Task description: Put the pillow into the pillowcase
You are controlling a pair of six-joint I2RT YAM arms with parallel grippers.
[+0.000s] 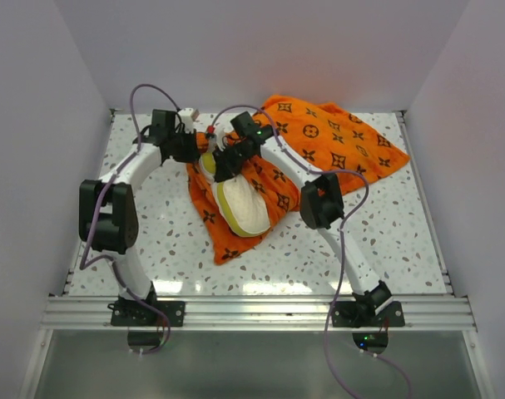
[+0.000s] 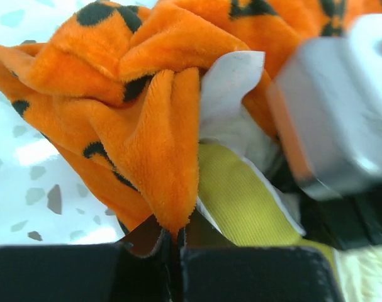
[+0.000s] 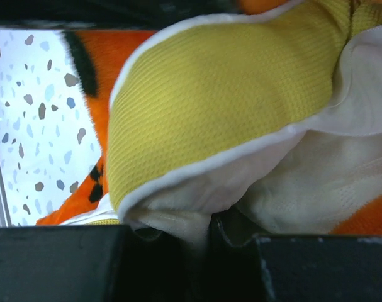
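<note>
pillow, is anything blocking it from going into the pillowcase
No foreign object shows. Only the pillowcase itself: its fabric is bunched in folds against the pillow at its far end, where the left tool pinches one fold. The right tool grips the pillow.

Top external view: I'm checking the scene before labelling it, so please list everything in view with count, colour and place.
pillow: one, cream-white with a yellow band, mid-table on the pillowcase's bunched left part
pillowcase: one, orange with dark brown motifs, spread from mid-table to the far right
table: one, white speckled, under everything
rail: one, silver, along the near edge
cables: two, purple, one along each arm
left arm: one, white and black, left of the pillow; jaws shut on a pillowcase fold
right arm: one, white and black, right of the pillow; jaws shut on the pillow's edge
</note>
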